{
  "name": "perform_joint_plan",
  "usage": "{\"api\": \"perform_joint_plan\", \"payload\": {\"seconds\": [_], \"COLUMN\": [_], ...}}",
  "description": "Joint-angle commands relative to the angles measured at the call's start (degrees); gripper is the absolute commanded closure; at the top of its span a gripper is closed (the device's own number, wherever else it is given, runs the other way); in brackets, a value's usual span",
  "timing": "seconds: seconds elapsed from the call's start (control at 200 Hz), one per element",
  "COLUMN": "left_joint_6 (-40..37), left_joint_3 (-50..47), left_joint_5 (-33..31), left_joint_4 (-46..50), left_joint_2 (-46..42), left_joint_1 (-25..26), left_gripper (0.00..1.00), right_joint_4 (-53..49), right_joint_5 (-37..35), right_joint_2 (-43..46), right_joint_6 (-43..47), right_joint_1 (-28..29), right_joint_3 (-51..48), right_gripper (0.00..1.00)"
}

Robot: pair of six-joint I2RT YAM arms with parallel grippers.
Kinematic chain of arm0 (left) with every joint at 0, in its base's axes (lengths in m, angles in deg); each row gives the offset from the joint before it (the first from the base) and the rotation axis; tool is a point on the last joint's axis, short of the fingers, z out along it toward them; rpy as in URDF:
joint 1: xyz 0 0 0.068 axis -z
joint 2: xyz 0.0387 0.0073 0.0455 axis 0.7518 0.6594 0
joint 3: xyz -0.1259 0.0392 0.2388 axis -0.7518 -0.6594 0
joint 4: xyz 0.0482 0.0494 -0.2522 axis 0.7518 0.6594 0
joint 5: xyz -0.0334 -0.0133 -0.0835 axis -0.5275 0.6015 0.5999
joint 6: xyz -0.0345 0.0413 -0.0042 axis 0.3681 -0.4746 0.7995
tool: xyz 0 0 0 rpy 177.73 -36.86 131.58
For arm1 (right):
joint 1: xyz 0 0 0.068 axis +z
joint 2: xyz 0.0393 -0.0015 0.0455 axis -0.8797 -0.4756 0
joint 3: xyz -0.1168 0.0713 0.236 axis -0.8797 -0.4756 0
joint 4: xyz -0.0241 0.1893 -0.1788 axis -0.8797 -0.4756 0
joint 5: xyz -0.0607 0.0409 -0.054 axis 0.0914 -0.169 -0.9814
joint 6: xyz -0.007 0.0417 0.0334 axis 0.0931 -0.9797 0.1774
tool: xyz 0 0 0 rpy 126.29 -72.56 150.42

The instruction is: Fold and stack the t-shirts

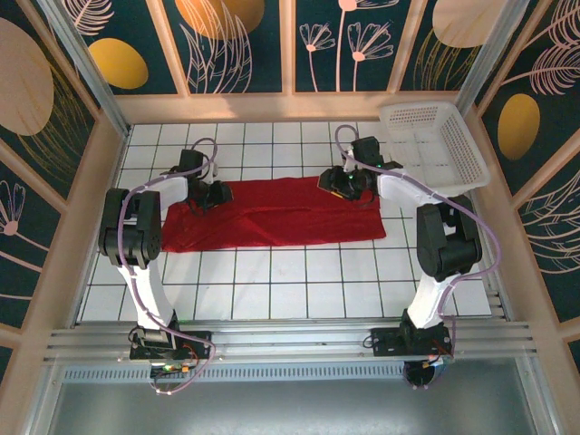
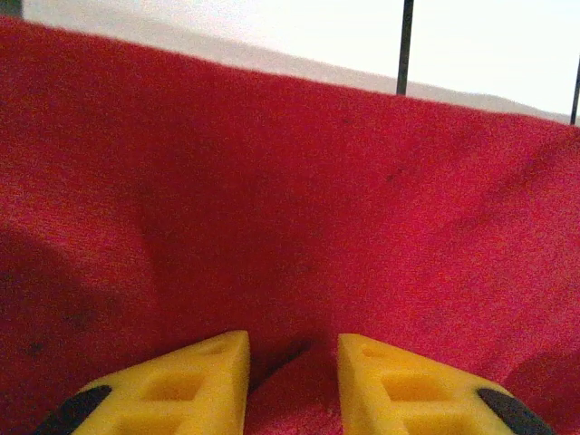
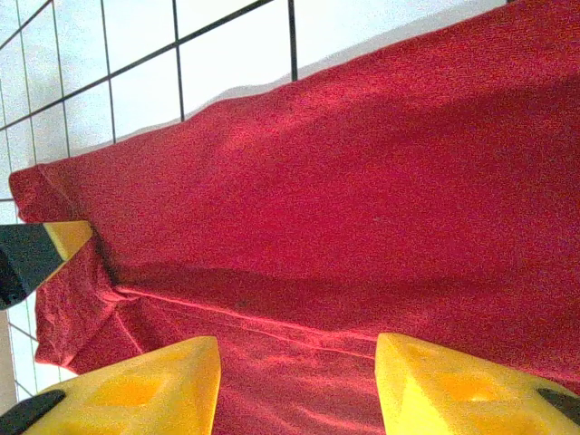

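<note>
One deep-red t-shirt lies folded into a long strip across the white tiled table. My left gripper presses down on the strip's left part. In the left wrist view its yellow fingers have closed in on a raised ridge of the t-shirt, which fills the gap of the left gripper. My right gripper hovers over the strip's upper right part. In the right wrist view the right gripper stands open, its fingers wide apart over the t-shirt, above a seam line.
A white mesh basket stands tilted at the back right corner, behind the right arm. Bare white tiles stretch between the shirt and the arm bases. Wooden-framed patterned walls close in the back and both sides.
</note>
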Motion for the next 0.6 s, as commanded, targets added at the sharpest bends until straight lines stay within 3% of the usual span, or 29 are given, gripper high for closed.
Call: {"api": "perform_joint_plan", "payload": {"seconds": [0.0,0.44,0.59], "left_joint_6": [-0.6,2.1,4.1], "left_joint_3": [-1.3,-4.8,-6.0], "left_joint_5": [-0.7,-2.8,-4.0], "left_joint_4": [0.1,0.9,2.0], "left_joint_2": [-1.2,-7.7,-10.0], "left_joint_1": [0.7,2.2,2.9], "left_gripper": [0.73,1.00,1.00], "right_joint_4": [0.8,1.0,1.4], "right_joint_5": [0.5,0.0,0.2], "right_joint_2": [0.7,0.3,0.2], "right_joint_6": [-0.7,-1.4,-1.4], "right_joint_1": [0.5,0.7,0.6], "right_joint_3": [0.7,-0.2,-0.3], "right_gripper": [0.51,0.52,0.52]}}
